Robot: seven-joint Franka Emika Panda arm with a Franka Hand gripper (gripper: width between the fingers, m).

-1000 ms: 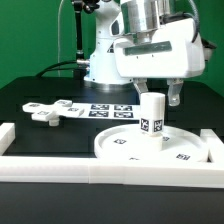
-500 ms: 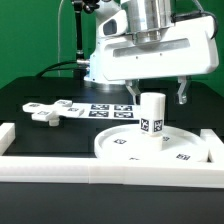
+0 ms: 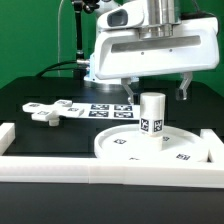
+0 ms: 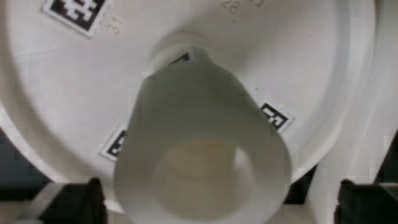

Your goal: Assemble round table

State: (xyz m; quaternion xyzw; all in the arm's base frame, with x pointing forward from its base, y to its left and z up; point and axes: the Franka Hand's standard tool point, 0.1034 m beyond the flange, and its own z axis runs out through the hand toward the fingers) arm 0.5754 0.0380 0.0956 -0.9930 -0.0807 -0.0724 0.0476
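While upright, leg (image 3: 151, 117) inside rimmed disc (image 3: 111, 148)

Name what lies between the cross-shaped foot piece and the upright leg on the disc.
The marker board lies flat between the cross-shaped foot piece and the leg, as the exterior view shows.

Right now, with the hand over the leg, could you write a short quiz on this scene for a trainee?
1. True or false: the leg stands upright on the disc.
2. Where is the foot? A: on top of the leg. B: lying on the table, apart from the disc, towards the exterior view's left. C: held in the hand.
3. Fill in the missing word: the hand hangs above the leg with its fingers ___ (open or shut).

Key: 1 true; 2 B; 3 open.
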